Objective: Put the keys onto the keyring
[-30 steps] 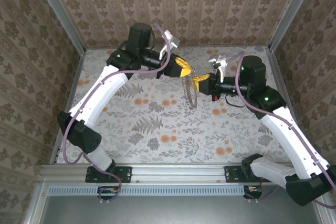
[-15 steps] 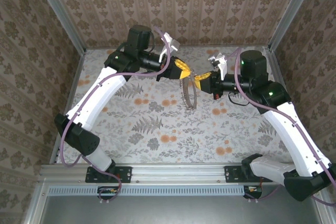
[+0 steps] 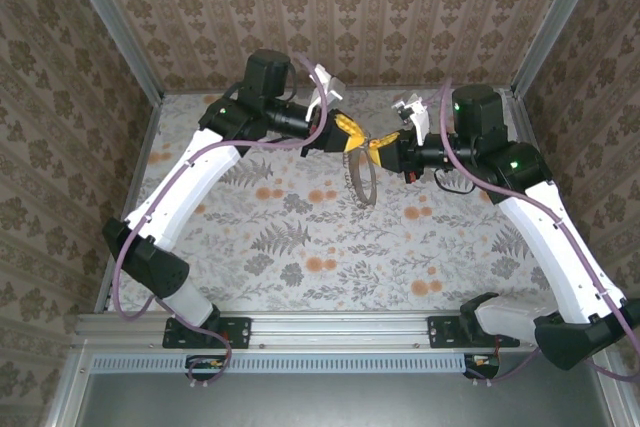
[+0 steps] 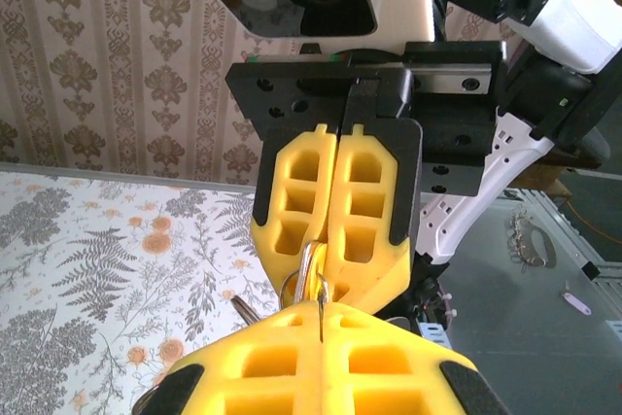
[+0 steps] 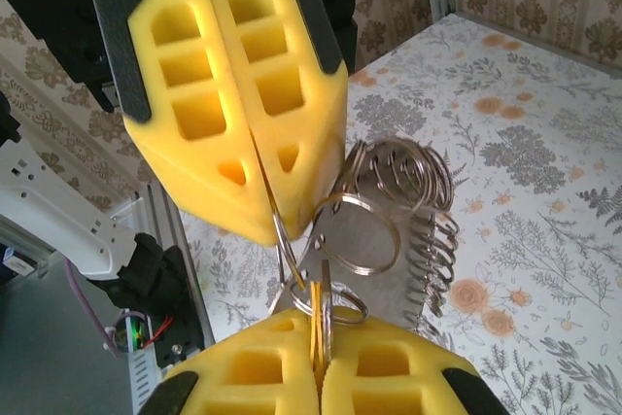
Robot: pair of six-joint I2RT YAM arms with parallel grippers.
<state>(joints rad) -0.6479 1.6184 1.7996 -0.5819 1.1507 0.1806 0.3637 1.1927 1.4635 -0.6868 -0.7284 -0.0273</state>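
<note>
My left gripper (image 3: 356, 136) and right gripper (image 3: 377, 147) meet tip to tip above the far middle of the table. The keyring (image 3: 362, 185), a bunch of silvery rings with a flat plate and a coil, hangs below them. In the right wrist view my right gripper (image 5: 316, 326) is shut on the key (image 5: 314, 304), a yellow strip with a silvery blade beside it. A small ring circles the key. The keyring (image 5: 408, 177) dangles just beyond. In the left wrist view my left gripper (image 4: 319, 316) is shut on a thin silvery ring edge of the keyring (image 4: 307, 267).
The flower-print table cover (image 3: 300, 237) spreads below the grippers, well over a hand's height down. Patterned walls and aluminium posts (image 3: 545, 22) box in three sides. A metal rail (image 3: 330, 327) runs along the near edge. Small metal bits (image 4: 525, 238) lie on the grey floor beyond it.
The right arm has turned its gripper slightly, staying close to the left gripper. The hanging keyring has barely moved. Both grips stay shut.
</note>
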